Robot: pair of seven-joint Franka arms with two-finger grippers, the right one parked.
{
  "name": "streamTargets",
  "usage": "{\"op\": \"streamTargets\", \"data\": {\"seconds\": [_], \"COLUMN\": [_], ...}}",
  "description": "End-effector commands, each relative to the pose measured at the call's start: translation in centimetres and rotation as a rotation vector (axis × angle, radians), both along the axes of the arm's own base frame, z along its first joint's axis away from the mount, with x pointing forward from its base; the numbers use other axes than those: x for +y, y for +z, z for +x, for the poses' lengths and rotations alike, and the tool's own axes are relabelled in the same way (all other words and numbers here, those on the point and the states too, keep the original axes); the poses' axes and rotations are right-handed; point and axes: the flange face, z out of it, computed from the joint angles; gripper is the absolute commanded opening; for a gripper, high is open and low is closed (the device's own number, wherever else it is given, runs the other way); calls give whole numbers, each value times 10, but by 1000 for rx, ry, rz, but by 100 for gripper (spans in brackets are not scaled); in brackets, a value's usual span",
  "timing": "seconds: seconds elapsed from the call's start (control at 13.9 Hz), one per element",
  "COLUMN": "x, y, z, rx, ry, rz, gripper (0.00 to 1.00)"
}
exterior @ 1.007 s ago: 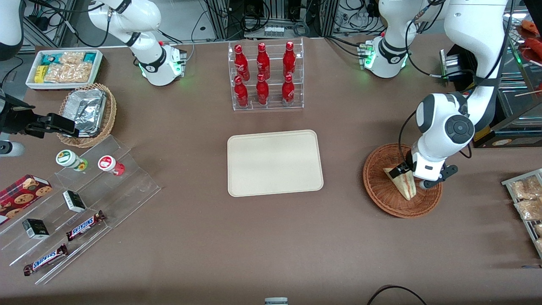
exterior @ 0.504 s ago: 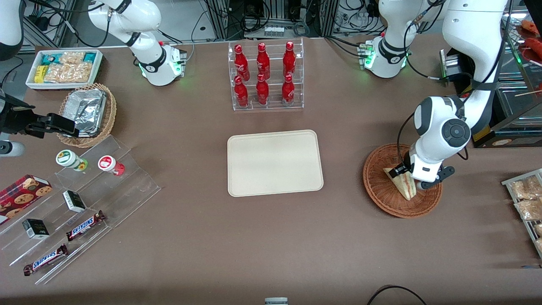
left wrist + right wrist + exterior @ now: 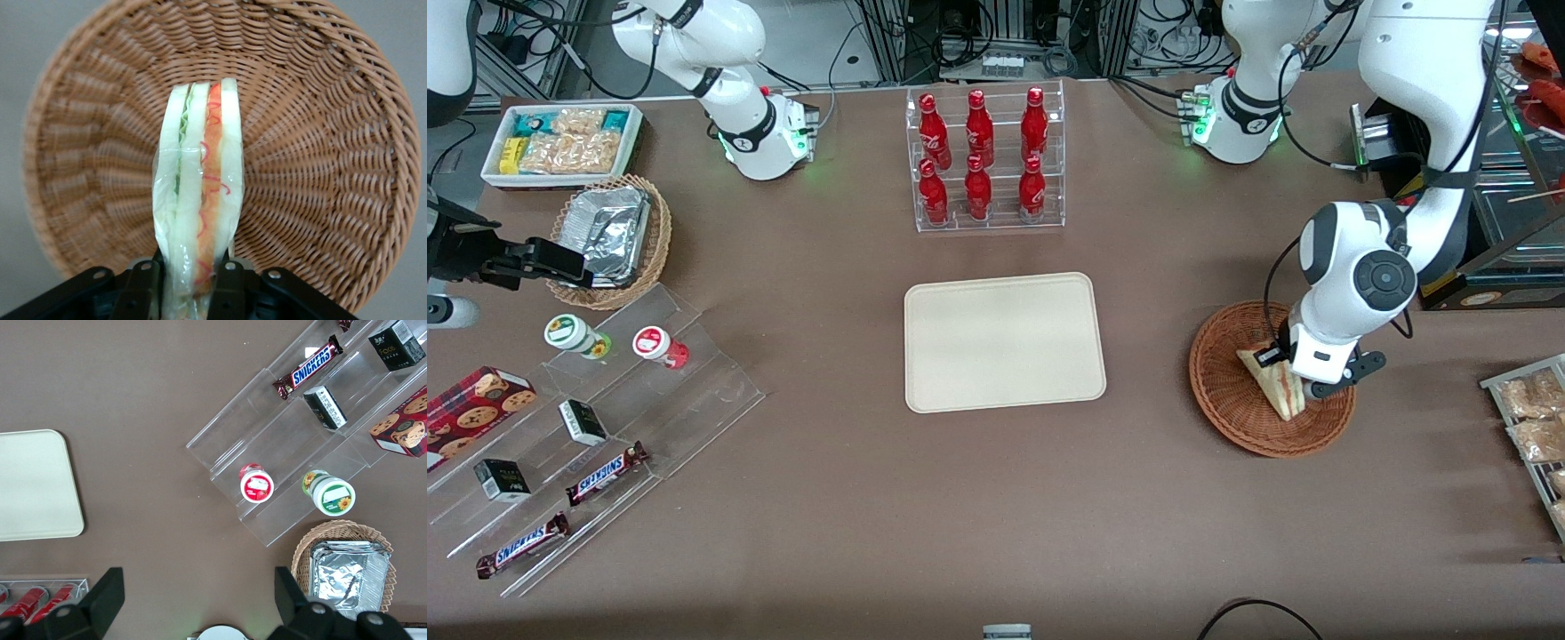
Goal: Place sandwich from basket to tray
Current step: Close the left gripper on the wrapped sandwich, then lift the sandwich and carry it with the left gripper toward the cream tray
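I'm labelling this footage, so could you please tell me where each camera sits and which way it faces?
Front view: high, facing both arms; gripper holds the sandwich in the basket.
Left wrist view: on the working arm, facing the sandwich; fingers show.
Right wrist view: on the parked arm, facing the table; fingers show.
Shared: tray.

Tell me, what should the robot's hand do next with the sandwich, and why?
Probably lift it straight up. The gripper is down in the basket with its fingers closed on the sandwich, which sits low inside the woven rim. The tray lies bare toward the table's middle, so the sandwich should clear the rim first.
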Motion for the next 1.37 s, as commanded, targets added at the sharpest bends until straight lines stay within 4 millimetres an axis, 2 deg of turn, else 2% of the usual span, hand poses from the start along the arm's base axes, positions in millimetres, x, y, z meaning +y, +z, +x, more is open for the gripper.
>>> {"op": "streamTargets", "data": {"seconds": [0.0,0.14,0.29,0.43,0.5,0.65,0.79,1.01,1.08,1.29], "x": [-11,-34,-76,-119,-144,-189,-230,-291,-319,-377], "y": [62,99,145,182,195,209,204,179,175,134], "z": [9,13,19,24,23,13,5,-4,-11,-16], "rx": [23,37,46,36,29,9,14,46,46,83], "ry": [-46,-76,-126,-179,-215,-293,-363,-420,-454,-460], "rz": [39,41,37,21,1,-26,-56,-98,-108,-134], "gripper": [0,0,0,0,0,0,0,0,0,0]}}
